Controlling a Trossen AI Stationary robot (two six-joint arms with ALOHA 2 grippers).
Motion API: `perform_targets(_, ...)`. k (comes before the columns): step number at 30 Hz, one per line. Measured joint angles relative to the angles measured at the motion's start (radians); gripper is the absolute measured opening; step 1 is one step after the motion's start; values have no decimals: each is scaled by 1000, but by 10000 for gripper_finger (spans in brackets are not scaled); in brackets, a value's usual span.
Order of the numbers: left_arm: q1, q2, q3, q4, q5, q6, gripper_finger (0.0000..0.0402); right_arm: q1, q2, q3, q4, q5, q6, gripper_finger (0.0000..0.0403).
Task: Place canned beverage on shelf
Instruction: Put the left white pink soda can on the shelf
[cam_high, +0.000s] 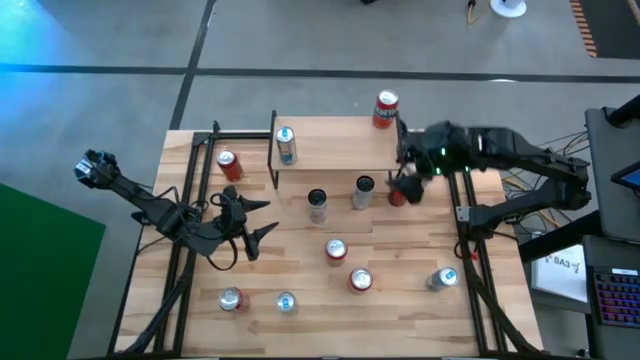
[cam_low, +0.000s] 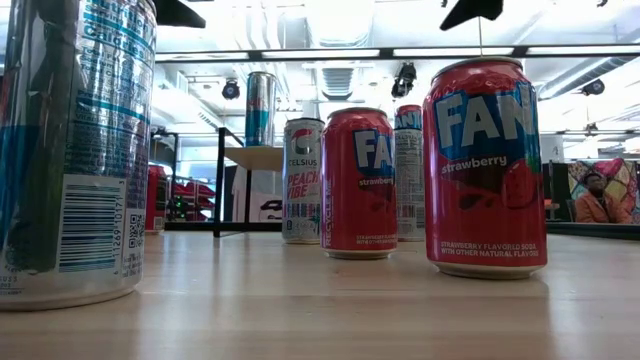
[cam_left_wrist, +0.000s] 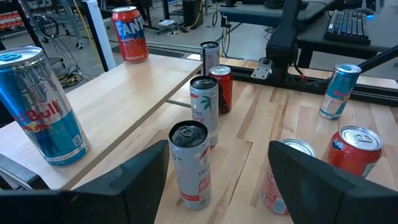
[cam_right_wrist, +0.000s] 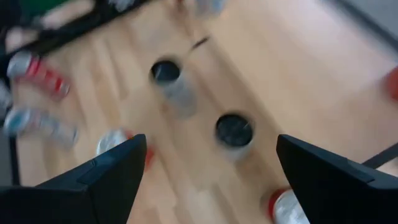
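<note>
High view: right pincer (cam_high: 404, 186), spread and empty, hovers over a red can (cam_high: 398, 195) beside the shelf (cam_high: 335, 148), apparently to grasp it.

light: bright overhead | right wrist view: motion-blurred | low view: ceiling glare

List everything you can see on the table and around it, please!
Shelf: 1, light wood with black legs, back of the table.
Fanta can: 1, red, on the shelf's back right corner.
Red Bull can: 1, blue and silver, on the shelf's left end.
Celsius cans: 2, slim, pale, in front of the shelf.
Red cans: 4, on the table.
Front cans: 3, silver tops, near the front edge.
Person: 1, orange top, far behind the table.
Left claw: open, empty, left side.
Right claw: open, by the shelf's right end.
</note>
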Motion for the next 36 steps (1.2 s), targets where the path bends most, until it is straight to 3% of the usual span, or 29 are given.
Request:
perform_targets(8, 0, 0, 0, 0, 1, -2, 261, 164, -79, -206, 43, -3, 124, 338)
perform_targets(15, 0, 0, -1, 3, 2, -3, 261, 233, -90, -345, 77, -1, 237, 336)
perform_targets(36, 27, 199, 13, 258, 55, 157, 261, 377, -110, -606, 483, 1, 199, 337)
